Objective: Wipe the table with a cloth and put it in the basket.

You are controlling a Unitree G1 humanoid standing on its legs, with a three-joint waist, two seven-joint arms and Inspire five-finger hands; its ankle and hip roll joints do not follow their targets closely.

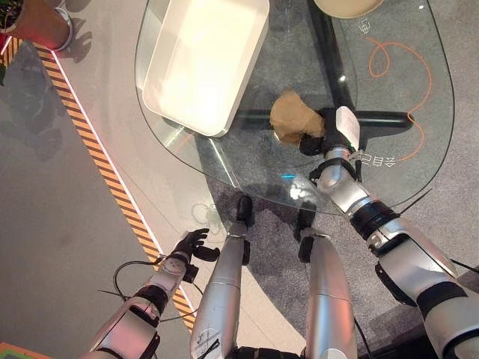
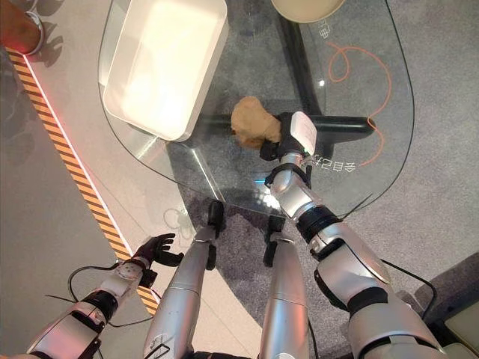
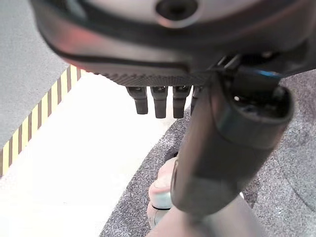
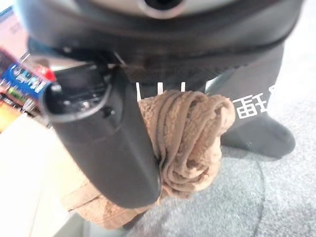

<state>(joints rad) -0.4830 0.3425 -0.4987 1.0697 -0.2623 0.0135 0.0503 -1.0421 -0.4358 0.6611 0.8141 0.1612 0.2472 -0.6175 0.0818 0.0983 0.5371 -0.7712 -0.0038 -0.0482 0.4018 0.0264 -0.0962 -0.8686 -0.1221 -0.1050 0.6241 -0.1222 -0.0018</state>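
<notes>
Right hand (image 1: 320, 139) grips one cloth (image 1: 290, 117); one basket (image 1: 203, 60).

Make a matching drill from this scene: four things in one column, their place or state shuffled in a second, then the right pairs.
1. cloth
2. basket
3. left hand
4. glass table

A. hangs low over the floor, fingers relaxed, holding nothing
B. white, on the tabletop
C. bunched up in the right hand
D. see-through, with a dark base showing under it

Pairs: 1-C, 2-B, 3-A, 4-D
</notes>
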